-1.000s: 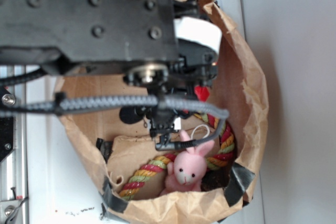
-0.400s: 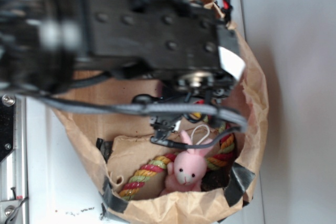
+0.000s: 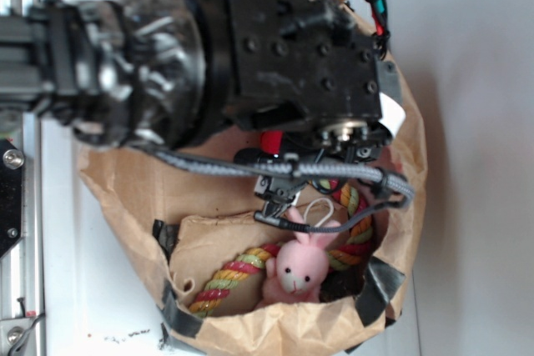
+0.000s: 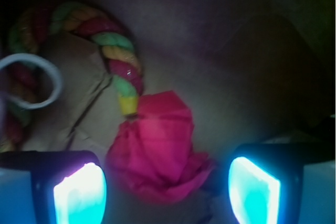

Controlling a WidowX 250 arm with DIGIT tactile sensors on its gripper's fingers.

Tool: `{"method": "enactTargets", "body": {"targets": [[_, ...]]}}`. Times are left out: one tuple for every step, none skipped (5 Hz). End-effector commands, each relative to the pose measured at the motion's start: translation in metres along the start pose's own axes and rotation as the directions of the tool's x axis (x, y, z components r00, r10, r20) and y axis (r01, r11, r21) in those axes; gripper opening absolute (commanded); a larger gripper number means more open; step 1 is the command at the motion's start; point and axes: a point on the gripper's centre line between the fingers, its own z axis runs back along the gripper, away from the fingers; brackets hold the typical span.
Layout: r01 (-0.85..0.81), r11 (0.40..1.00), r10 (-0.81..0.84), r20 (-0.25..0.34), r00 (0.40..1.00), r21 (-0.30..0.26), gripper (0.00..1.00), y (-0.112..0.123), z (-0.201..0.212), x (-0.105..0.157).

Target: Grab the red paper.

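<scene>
Your red paper (image 4: 157, 148) lies on the brown floor of the paper bag (image 3: 400, 135), a creased wad sitting between the two glowing fingers (image 4: 79, 192) in the wrist view. Those fingers stand apart, one on each side of the wad, with a gap left and right and neither pad touching it. The gripper (image 4: 167, 191) is centred low over the paper. In the exterior view the arm hides the paper almost entirely.

Just above the wad, one end of the braided rope (image 4: 118, 61) touches or nearly touches its top edge; the rope curves away up and to the left. A white ring (image 4: 31, 85) lies on the rope at the far left, well apart from the paper. To the right of the wad you have bare bag floor, dark and blurred.

From outside, the pink bunny toy (image 3: 296, 268) sits against the rope near the bag's front wall. The bag's rim encloses the gripper closely. The bag stands on a white desk (image 3: 92, 289).
</scene>
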Motion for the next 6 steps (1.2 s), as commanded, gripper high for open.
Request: {"method": "enactTargets", "body": {"targets": [[0.046,0.998,-0.047,0.037,0.998,0.036,1.0,0.012,-0.002,0.007],[0.053,0.998,-0.054,0.019,0.998,0.018,1.0,-0.006,-0.009,0.002],[0.065,0.998,-0.065,0.012,0.998,-0.006,1.0,-0.008,-0.011,0.002],[0.089,0.996,-0.089,0.01,0.996,-0.027,1.0,-0.005,-0.011,0.003],[0.091,0.996,-0.091,0.009,0.996,-0.024,1.0,0.003,-0.014,0.004],[0.067,0.998,-0.067,0.006,0.998,-0.016,0.0,0.016,-0.018,0.006]]}}
